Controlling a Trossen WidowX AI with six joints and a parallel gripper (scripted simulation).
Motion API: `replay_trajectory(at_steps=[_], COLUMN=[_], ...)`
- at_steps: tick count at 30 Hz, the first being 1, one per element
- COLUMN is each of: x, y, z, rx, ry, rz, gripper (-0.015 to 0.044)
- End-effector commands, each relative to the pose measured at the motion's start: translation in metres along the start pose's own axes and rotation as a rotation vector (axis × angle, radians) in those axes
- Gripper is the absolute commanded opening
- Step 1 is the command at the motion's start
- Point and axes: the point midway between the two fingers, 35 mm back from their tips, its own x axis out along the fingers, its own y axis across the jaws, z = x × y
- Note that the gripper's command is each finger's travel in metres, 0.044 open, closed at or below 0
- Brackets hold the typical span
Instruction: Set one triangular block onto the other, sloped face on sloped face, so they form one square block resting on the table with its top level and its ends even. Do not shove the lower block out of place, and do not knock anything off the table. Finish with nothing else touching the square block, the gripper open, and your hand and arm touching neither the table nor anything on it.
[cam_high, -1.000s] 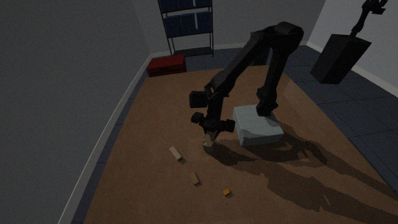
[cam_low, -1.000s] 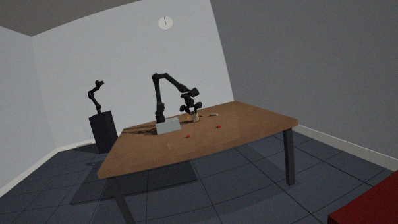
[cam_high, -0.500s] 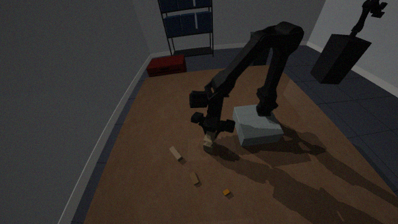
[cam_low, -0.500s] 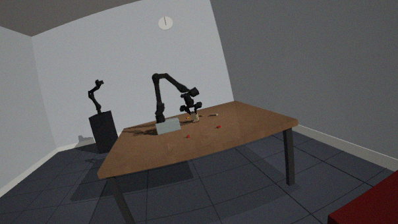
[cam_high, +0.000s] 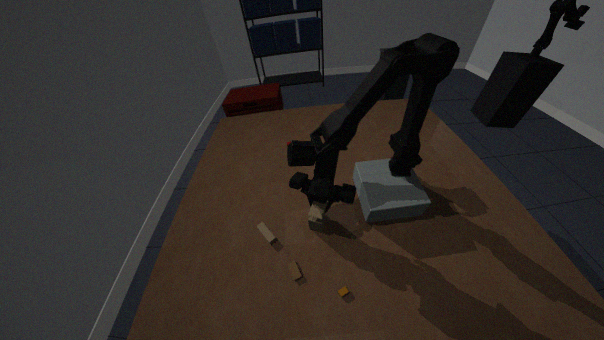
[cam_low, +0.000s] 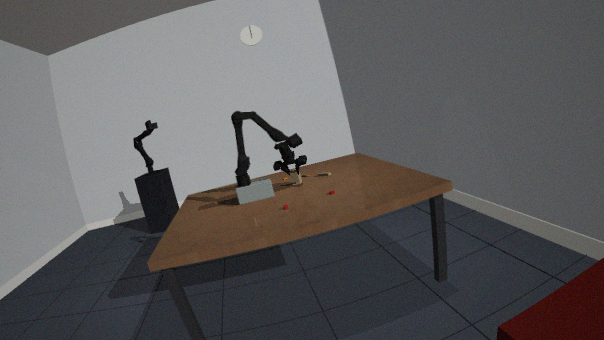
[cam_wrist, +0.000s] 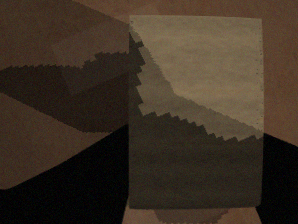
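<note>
Brown wood forms the table (cam_high: 240, 165), which fills the lower centre of the top view and stands on dark legs in the middle of the exterior view. The black arm (cam_high: 380, 95) rises from a pale grey base block (cam_high: 390, 192) right of centre in the top view and bends down toward the frame's centre. Its gripper (cam_high: 320, 202) is clamped on a pale triangular block (cam_high: 315, 213), which shows just below the fingers, close above its own shadow on the table. In the wrist view this held block (cam_wrist: 196, 96) fills the centre and right of the frame as a light rectangle, partly crossed by dark shadow, with the two dark fingers at the lower left and lower right corners.

The second pale block (cam_high: 266, 232) lies on the table lower left of the gripper, well apart from it. Further toward the bottom of the top view lie a small tan block (cam_high: 294, 270) and a small orange cube (cam_high: 343, 291), each separate from the others. In the exterior view two small red cubes (cam_low: 285, 206) rest on the table below and right of the arm.

Background, top view: a red box (cam_high: 252, 98) and a dark shelf unit (cam_high: 282, 35) at the upper centre; a second dark arm on a black pedestal (cam_high: 515, 87) at the upper right. A round wall clock (cam_low: 251, 35) hangs at the top centre of the exterior view.
</note>
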Motion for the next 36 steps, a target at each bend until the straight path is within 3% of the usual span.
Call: replay_trajectory(at_steps=[1,36], x=[0.0059,0.0152], y=[0.0010,0.0015], z=[-0.0025,-0.0028], rx=[0.007,0.007], ry=[0.009,0.009], rz=[0.007,0.003], gripper=[0.0000,0.0000])
